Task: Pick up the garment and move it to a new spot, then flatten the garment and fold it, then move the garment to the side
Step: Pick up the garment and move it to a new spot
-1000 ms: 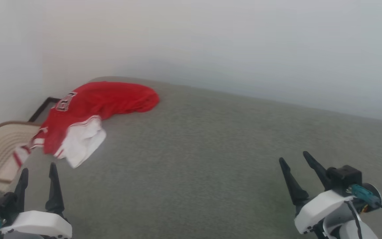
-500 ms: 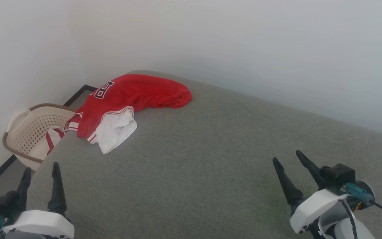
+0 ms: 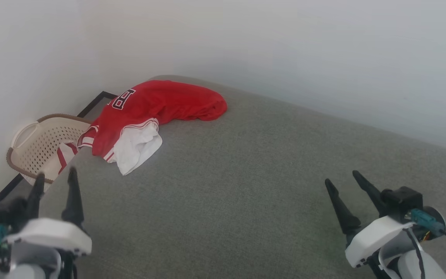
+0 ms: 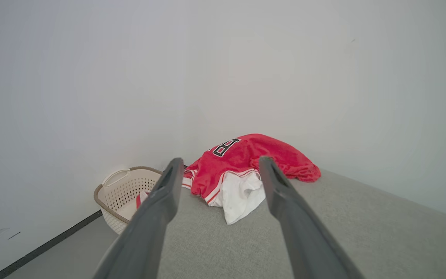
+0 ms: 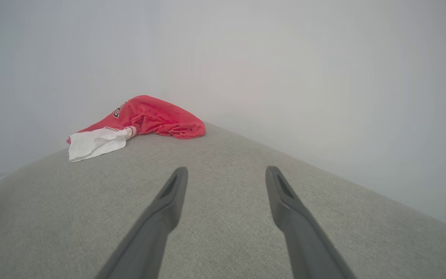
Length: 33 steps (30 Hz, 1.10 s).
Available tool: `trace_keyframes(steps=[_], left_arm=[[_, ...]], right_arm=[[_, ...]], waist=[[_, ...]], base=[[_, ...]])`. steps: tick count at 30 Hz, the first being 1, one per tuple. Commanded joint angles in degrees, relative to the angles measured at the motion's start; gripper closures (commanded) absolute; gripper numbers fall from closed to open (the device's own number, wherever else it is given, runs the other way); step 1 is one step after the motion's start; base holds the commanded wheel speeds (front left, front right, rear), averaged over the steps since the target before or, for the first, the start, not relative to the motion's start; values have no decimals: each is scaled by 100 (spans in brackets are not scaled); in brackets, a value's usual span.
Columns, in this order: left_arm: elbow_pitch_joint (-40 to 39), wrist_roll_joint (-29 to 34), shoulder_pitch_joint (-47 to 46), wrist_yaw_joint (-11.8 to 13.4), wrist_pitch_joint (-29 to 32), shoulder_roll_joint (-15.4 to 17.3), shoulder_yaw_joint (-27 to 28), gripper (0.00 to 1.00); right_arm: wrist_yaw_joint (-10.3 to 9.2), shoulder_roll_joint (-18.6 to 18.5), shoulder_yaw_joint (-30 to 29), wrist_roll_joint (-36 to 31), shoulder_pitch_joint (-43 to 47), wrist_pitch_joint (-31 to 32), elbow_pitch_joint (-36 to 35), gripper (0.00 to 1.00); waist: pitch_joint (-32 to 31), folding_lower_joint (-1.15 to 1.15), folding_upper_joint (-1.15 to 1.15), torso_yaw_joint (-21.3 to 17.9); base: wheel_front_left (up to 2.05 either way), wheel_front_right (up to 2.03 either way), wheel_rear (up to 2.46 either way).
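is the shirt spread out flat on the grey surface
No, the garment lies bunched in a heap at the far left corner of the grey surface.

Head view high, angled down, wrist views low, forward — all share the distant garment point(image 3: 161, 102)

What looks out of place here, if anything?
The red shirt lies bunched up at the far left corner of the grey surface, not spread flat. One striped part hangs off the edge by the cream basket.
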Motion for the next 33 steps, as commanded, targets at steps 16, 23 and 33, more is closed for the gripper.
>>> trace_keyframes(steps=[16, 23, 33], left_arm=[[1317, -291, -2340, -367, -94, 459, 18, 0], [2645, -450, -3440, -530, -291, 500, -12, 0], [4842, -518, -4978, -590, -42, 738, -93, 0]], right_arm=[[0, -651, -59, -182, -732, 714, -921, 0], [0, -1003, -188, -233, -1043, 1106, -1525, 0], [0, -1330, -356, -283, -1251, 1628, -2332, 0]], waist=[[1322, 0, 0, -484], [2061, 0, 0, -736], [2902, 0, 0, -1007]], base=[[0, 0, 0], [0, 0, 0], [0, 0, 0]])
